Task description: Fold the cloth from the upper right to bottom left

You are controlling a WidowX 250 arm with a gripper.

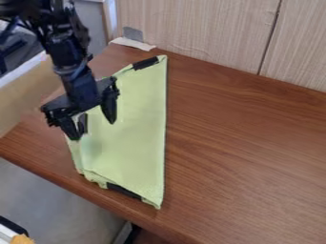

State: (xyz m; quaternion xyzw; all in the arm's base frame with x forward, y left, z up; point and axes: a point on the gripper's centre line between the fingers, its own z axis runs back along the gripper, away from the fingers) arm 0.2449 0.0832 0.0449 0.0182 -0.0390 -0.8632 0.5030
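Light-green fabric cloth [135, 138] | laid partly folded on brown wooden tabletop [242, 143] | judged light, limp, best pinched at a corner | black two-finger gripper [94, 129] spread, nothing grasped, over cloth's left side

From where I'm standing, this looks like a lab or a workroom, though I couldn't swear to which. What gives it away is the black robot arm [66, 52] leaning in from the far left over a brown wood-grain tabletop [248, 157]. Pale, streaky panelling [204, 28] rises along the far side, a grey patch [132, 33] low on it, and there's dark clutter [13, 50] off at the far left.
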